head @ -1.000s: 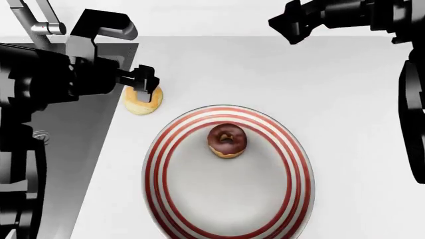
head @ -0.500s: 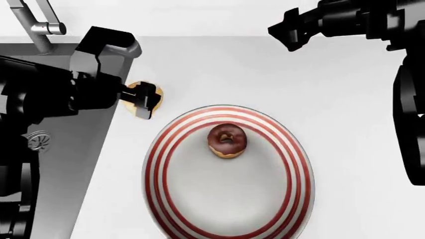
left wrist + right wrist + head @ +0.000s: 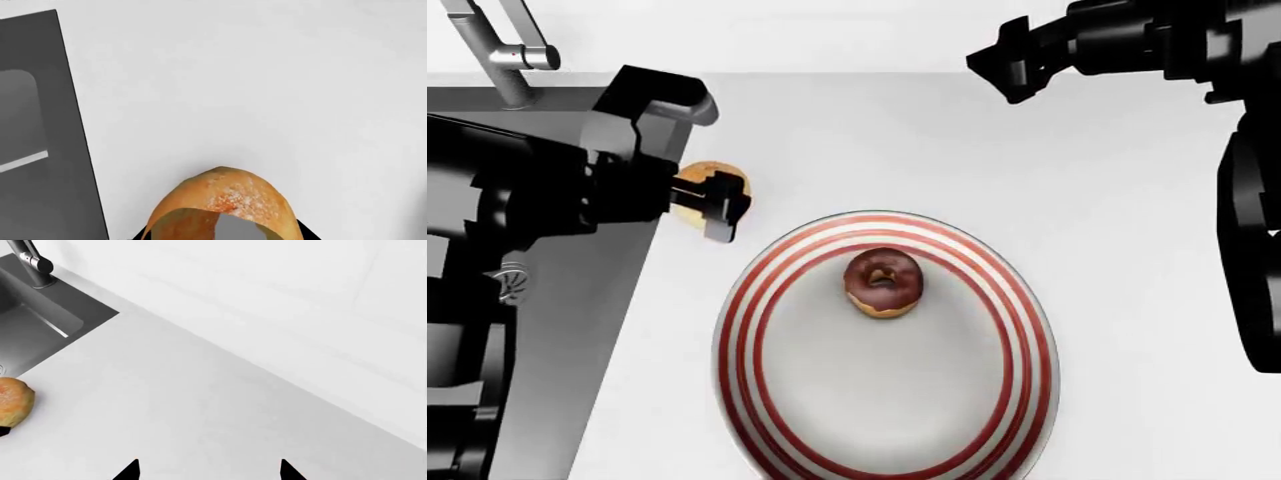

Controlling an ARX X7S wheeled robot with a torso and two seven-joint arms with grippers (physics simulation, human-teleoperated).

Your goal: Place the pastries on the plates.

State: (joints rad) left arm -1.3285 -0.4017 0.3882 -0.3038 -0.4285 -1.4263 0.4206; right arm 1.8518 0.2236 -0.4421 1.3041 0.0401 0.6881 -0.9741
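The left pincer (image 3: 718, 203) is clamped on the golden bun (image 3: 698, 184), its dark fingers pressed over the bun's near side in the head view, so that only the far, upper part of the bun shows past them. Bun and pincer sit just beside the edge of the grey sink (image 3: 561, 300), over the white surface (image 3: 1121, 300) and a little apart from the rim of the red-striped plate (image 3: 747, 330). In the left wrist view the bun (image 3: 223, 210) fills the lower middle of the picture, right against the camera; whether it touches the surface or is lifted off it cannot be told. The dark-topped pastry (image 3: 884, 283) lies on the striped plate, in the greyish centre toward the far rim, well apart from both pincers. The right pincer (image 3: 1014, 60) hangs over the far right part of the surface with nothing between its fingers; its two black fingertips (image 3: 130, 471) show spread apart in the right wrist view, which also catches the bun (image 3: 13, 402) at the frame's edge and the tap (image 3: 30, 262) standing at the back of the sink. The same tap (image 3: 501, 50) appears in the head view's far left corner. Only one plate is in view.
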